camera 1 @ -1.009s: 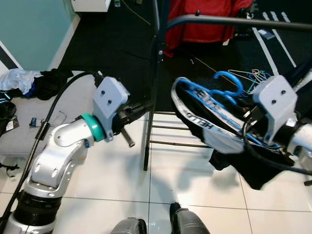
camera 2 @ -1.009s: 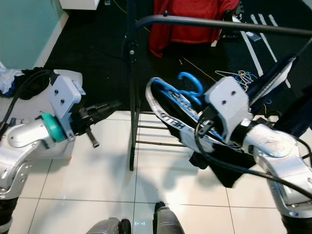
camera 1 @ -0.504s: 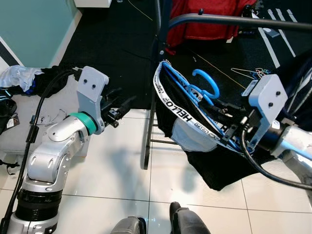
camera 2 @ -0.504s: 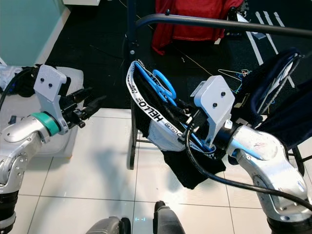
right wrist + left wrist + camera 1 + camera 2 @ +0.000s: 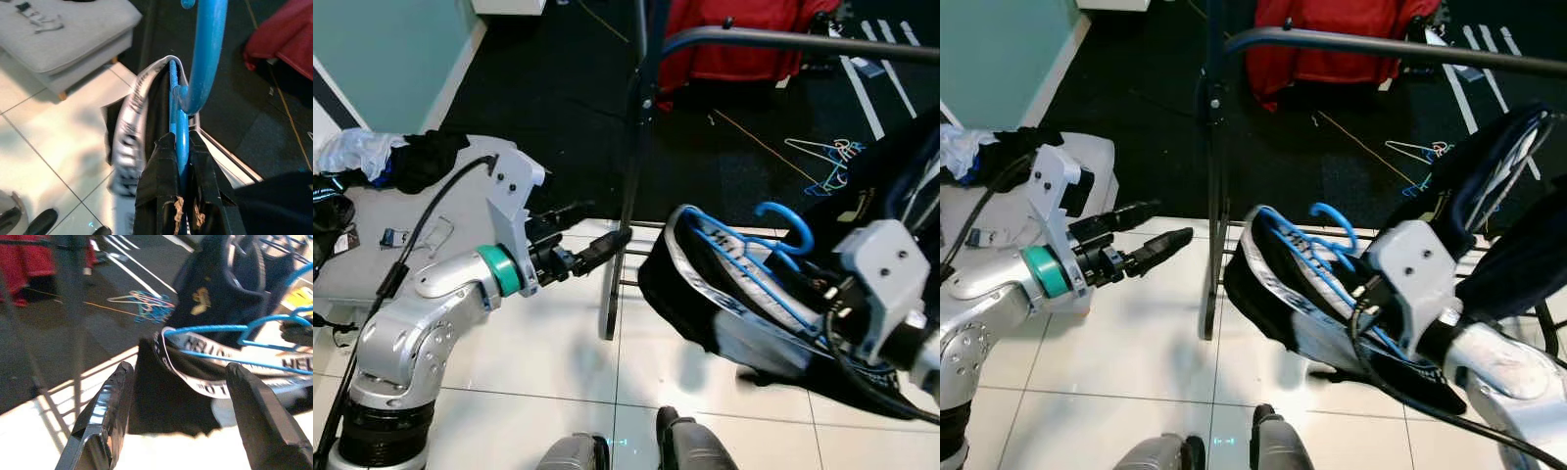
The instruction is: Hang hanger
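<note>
- Below the dark metal clothes rail (image 5: pixel 803 39), over white floor tiles (image 5: pixel 558 372): a blue plastic hanger (image 5: pixel 759 264) carrying a black garment with a white lettered band (image 5: pixel 705 294), its hook (image 5: pixel 793 227) lower than the rail and not on it.
- Right gripper (image 5: pixel 182 161): the two black fingers (image 5: pixel 156 181) are pinched tight on the blue hanger just beneath its hook, the garment draped to either side; the silver arm with its white wrist housing (image 5: pixel 886 269) sits below and to the right of the rail's near end.
- Left gripper (image 5: pixel 178 396): fingers spread wide with nothing between them, pointing at the hanger and garment; it hovers left of the rail's dark upright post (image 5: pixel 625 196), close to the post and apart from the garment.
- Left arm (image 5: pixel 440 304): silver with a teal ring at the wrist, left of the post.
- Red garment (image 5: pixel 744 44): behind the rail, over black carpet (image 5: pixel 548 108).
- Dark navy clothing (image 5: pixel 1498 186): hanging at the rail's right side, just behind the right arm.
- Loose pile of coloured wire hangers (image 5: pixel 832 162): on the carpet, beyond the rail and to the right.
- Grey padded bench (image 5: pixel 391 235): well left of the post, with crumpled dark and pale clothes (image 5: pixel 382 162) at its far end.
</note>
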`<state>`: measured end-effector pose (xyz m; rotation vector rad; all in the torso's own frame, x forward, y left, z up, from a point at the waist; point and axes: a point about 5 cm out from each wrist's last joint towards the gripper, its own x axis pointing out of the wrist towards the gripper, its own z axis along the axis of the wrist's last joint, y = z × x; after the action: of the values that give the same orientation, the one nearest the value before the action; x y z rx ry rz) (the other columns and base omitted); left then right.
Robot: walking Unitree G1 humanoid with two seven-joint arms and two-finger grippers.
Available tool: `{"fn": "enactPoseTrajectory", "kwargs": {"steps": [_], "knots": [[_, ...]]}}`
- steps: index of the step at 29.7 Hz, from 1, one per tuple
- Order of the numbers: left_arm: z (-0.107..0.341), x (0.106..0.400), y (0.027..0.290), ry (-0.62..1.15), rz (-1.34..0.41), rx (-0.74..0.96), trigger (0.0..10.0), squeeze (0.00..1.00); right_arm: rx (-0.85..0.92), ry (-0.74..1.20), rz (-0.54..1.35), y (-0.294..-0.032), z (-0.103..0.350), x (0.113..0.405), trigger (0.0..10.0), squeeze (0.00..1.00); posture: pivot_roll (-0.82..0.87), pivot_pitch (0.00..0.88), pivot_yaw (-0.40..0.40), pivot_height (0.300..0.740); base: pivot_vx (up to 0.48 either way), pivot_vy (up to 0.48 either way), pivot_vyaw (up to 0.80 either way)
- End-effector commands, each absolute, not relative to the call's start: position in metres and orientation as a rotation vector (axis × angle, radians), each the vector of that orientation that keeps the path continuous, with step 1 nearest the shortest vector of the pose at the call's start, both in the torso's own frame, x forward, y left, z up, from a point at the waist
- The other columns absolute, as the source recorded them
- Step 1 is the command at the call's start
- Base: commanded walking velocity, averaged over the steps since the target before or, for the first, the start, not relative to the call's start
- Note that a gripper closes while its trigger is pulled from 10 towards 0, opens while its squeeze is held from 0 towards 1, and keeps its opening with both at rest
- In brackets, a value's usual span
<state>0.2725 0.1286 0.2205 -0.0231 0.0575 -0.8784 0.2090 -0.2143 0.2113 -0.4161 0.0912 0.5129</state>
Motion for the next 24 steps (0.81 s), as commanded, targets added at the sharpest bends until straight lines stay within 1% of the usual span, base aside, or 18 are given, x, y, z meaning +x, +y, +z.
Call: {"fn": "enactPoseTrajectory", "kwargs": {"steps": [1,2,4,5,6,8,9,10,14,16,17,19,21,22,23,24], "knots": [[0.219,0.270,0.128,0.081,-0.911,-0.012,10.0,0.00,-0.436,0.040,0.553,-0.207,0.221,0.205,10.0,0.00,-0.18,0.153,0.118,0.740,0.000,0.000,0.00],[0.219,0.270,0.128,0.081,-0.911,-0.012,10.0,0.00,-0.436,0.040,0.553,-0.207,0.221,0.205,10.0,0.00,-0.18,0.153,0.118,0.740,0.000,0.000,0.00],[0.219,0.271,0.130,0.108,-0.907,-0.002,10.0,0.00,-0.441,-0.043,0.647,-0.195,0.236,0.213,10.0,0.00,-0.17,0.150,0.121,0.740,0.000,0.000,0.00],[0.219,0.271,0.130,0.108,-0.907,-0.002,10.0,0.00,-0.441,-0.043,0.647,-0.195,0.236,0.213,10.0,0.00,-0.17,0.150,0.121,0.740,0.000,0.000,0.00],[0.219,0.272,0.131,0.121,-0.899,-0.011,10.0,0.00,-0.440,-0.064,0.687,-0.191,0.240,0.216,10.0,0.00,-0.16,0.149,0.119,0.740,0.000,0.000,0.00],[0.221,0.272,0.131,0.125,-0.884,-0.037,10.0,0.00,-0.416,-0.064,0.770,-0.183,0.243,0.220,10.0,0.00,-0.15,0.149,0.110,0.740,0.000,0.000,0.00],[0.221,0.272,0.131,0.125,-0.884,-0.037,10.0,0.00,-0.416,-0.064,0.770,-0.183,0.243,0.220,10.0,0.00,-0.15,0.149,0.110,0.740,0.000,0.000,0.00],[0.220,0.271,0.134,0.133,-0.850,-0.015,10.0,0.00,-0.433,-0.041,0.841,-0.180,0.241,0.219,10.0,0.00,-0.13,0.149,0.098,0.740,0.000,0.000,0.00],[0.216,0.272,0.139,0.141,-0.794,0.020,10.0,0.00,-0.435,-0.013,0.870,-0.181,0.238,0.216,10.0,0.00,-0.13,0.152,0.094,0.740,0.000,0.000,0.00],[0.212,0.284,0.147,0.115,-0.639,0.116,10.0,0.00,-0.423,-0.021,0.904,-0.180,0.240,0.214,10.0,0.00,-0.13,0.155,0.096,0.740,0.000,0.000,0.00],[0.212,0.284,0.147,0.115,-0.639,0.116,10.0,0.00,-0.423,-0.021,0.904,-0.180,0.240,0.214,10.0,0.00,-0.13,0.155,0.096,0.740,0.000,0.000,0.00],[0.211,0.290,0.150,0.109,-0.572,0.144,10.0,0.00,-0.409,-0.042,0.917,-0.178,0.244,0.214,10.0,0.00,-0.14,0.155,0.097,0.740,0.000,0.000,0.00],[0.211,0.291,0.150,0.107,-0.570,0.145,10.0,0.00,-0.399,-0.057,0.918,-0.177,0.247,0.217,10.0,0.00,-0.14,0.150,0.099,0.740,0.000,0.000,0.00],[0.210,0.290,0.149,0.118,-0.583,0.129,10.0,0.37,-0.395,-0.083,0.913,-0.176,0.251,0.222,10.0,0.00,-0.14,0.146,0.102,0.740,0.000,0.000,0.00],[0.209,0.289,0.148,0.124,-0.593,0.119,10.0,0.37,-0.392,-0.100,0.911,-0.175,0.254,0.226,10.0,0.00,-0.14,0.144,0.102,0.740,0.000,0.000,0.00],[0.209,0.289,0.147,0.125,-0.590,0.118,10.0,1.00,-0.394,-0.116,0.911,-0.173,0.256,0.231,10.0,0.00,-0.14,0.142,0.099,0.740,0.000,0.000,0.00]]}}
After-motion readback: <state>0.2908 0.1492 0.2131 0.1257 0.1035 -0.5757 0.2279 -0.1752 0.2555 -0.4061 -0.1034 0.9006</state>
